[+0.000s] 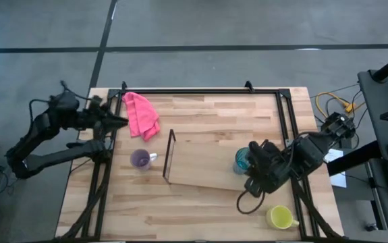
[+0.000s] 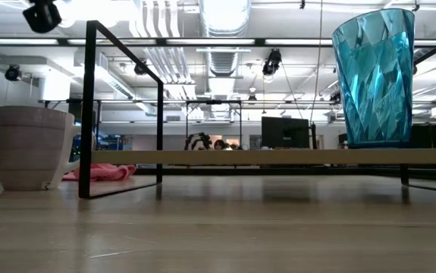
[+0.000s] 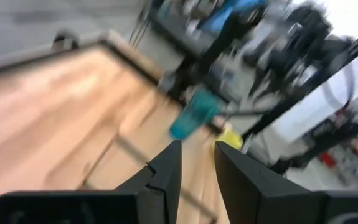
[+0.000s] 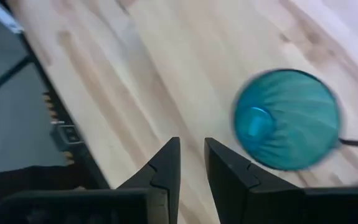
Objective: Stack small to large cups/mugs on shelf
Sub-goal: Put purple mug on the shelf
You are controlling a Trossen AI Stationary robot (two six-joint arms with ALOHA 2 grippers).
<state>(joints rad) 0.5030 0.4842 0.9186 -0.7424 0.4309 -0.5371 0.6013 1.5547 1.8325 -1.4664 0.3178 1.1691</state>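
The teal tumbler point(image 1: 242, 160) stands upright on the shelf point(image 1: 200, 162), near its right end, just beside the right gripper point(image 1: 256, 169); in the right wrist view the gripper's two fingers point(image 4: 166, 168) stand close together with a narrow gap and hold nothing, the tumbler's mouth lying off to one side of them; I judge the gripper released and clear of the glass. The purple mug point(image 1: 140, 159) sits on the worktop point(image 1: 200, 209) outside the shelf's left end frame, well apart from this gripper; the yellow mug point(image 1: 280, 217) lies on the worktop near the gripper, on the side away from the shelf. The left gripper point(image 1: 116, 120) is moving at the far left, beside the pink cloth point(image 1: 141, 115), fingers slightly parted and empty.

The step in hand is probably fetching the next mug; to do it well, lift straight away from the tumbler so as not to tip it; approach the mug from above; close on the rim or wall opposite the handle; keep it level.
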